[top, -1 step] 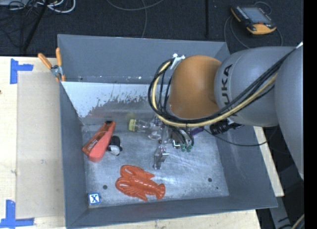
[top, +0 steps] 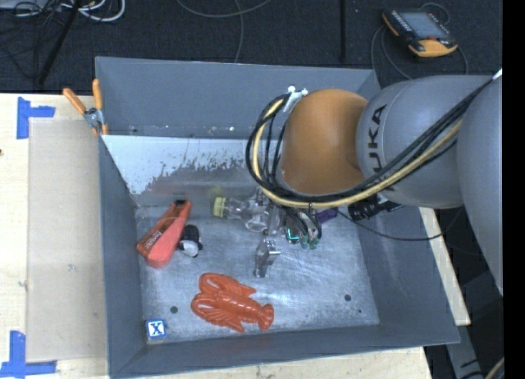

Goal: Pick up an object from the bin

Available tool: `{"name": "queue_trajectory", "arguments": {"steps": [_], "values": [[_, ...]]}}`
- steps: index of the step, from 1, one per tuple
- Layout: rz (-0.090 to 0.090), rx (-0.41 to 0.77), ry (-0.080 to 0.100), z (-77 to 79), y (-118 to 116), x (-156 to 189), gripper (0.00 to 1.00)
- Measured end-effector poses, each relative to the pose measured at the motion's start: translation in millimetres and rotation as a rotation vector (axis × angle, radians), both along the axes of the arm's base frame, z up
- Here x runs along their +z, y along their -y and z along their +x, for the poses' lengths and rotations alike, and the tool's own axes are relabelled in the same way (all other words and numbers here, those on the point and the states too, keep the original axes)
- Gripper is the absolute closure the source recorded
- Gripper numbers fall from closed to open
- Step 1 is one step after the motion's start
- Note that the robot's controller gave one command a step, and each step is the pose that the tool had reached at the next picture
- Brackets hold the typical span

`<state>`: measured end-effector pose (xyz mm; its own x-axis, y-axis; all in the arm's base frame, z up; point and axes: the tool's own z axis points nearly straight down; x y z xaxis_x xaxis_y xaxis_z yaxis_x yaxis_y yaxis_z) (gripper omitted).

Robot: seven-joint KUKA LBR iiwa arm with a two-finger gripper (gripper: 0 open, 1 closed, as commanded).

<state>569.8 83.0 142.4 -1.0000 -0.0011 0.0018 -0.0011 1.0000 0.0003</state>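
1. An orange-red tool (top: pixel 164 234) lies at the left of the bin (top: pixel 205 107), slanting up to the right.
2. A red lobster toy (top: pixel 232 303) lies near the front wall, its long axis left to right and dipping rightward.
3. The gripper (top: pixel 262 264) hangs just behind the lobster; whether it is open or closed cannot be told.

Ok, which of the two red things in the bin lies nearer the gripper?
The red lobster-shaped toy, lying just below-left of the gripper in the view. The other, an orange-red wedge-shaped thing, lies farther off by the bin's left wall.
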Motion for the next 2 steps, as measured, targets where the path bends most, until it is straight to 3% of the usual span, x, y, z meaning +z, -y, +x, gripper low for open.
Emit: {"name": "queue_trajectory", "arguments": {"steps": [1,2], "values": [[0.0,0.062,0.005,-34.2,-15,-43,0.0],[0.001,0.064,-0.001,-36.3,-42,-70,1.0]]}}
